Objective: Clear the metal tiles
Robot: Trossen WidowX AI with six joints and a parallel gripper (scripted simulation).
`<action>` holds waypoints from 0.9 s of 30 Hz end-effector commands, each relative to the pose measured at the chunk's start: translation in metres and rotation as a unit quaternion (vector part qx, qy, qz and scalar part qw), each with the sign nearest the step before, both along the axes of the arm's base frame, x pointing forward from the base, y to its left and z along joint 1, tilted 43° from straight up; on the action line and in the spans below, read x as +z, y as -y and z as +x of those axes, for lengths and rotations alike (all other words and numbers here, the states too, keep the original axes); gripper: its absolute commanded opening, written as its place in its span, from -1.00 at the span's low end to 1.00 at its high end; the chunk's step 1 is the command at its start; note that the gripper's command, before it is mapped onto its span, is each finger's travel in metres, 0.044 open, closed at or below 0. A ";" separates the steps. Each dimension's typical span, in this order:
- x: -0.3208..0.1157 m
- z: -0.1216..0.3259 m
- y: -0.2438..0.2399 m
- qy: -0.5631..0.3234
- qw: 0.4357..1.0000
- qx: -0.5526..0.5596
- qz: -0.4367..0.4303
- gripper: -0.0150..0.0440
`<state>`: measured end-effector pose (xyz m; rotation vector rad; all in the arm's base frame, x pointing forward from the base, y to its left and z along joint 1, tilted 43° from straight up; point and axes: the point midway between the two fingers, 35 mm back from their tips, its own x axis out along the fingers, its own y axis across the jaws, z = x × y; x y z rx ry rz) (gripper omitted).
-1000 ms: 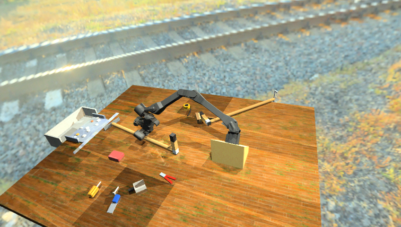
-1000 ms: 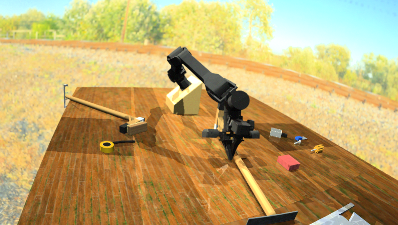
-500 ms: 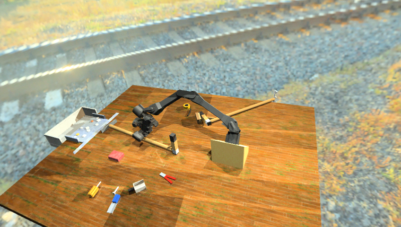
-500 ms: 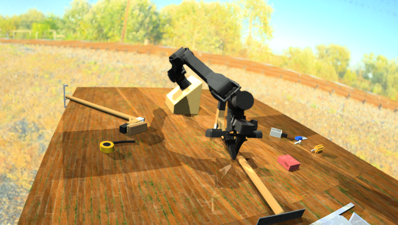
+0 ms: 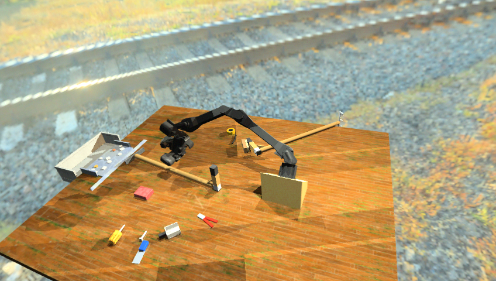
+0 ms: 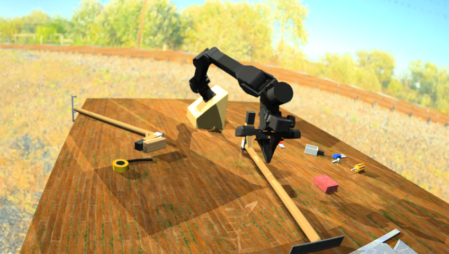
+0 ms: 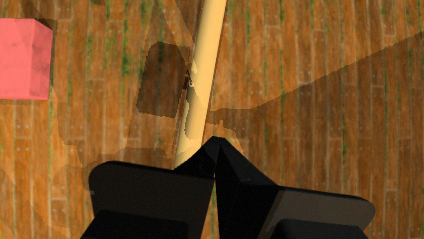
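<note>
The long scraper (image 5: 188,175) (image 6: 282,191) (image 7: 206,60) lies on the table, its dark blade (image 6: 333,242) by the near edge of the steel bench plate (image 5: 113,163). Its upright grip block (image 5: 216,179) with a black top is at the other end. Several small pale tiles (image 5: 109,158) and a few orange ones (image 5: 113,149) are scattered on the plate. The catch box (image 5: 63,172) is at the plate's far end. My gripper (image 6: 268,160) (image 7: 216,142) is shut and empty, pointing down above the table, close beside the scraper's pole. In the wrist view the left finger hides part of the pole.
A second long-handled tool (image 5: 309,133) (image 6: 110,120) lies by a wooden block (image 6: 154,144) and a yellow tape (image 5: 230,131) (image 6: 120,165). A red block (image 5: 143,192) (image 6: 325,183) (image 7: 25,60) is left of the scraper in the wrist view. Red pliers (image 5: 207,220) and small tools lie farther out.
</note>
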<state>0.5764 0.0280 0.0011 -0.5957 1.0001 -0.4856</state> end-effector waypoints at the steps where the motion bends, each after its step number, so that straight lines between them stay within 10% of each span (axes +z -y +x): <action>1: 0.013 -0.001 -0.009 0.006 1.000 -0.002 0.000 -0.49; 27: 0.030 -0.006 -0.025 0.003 1.000 0.000 0.000 -0.49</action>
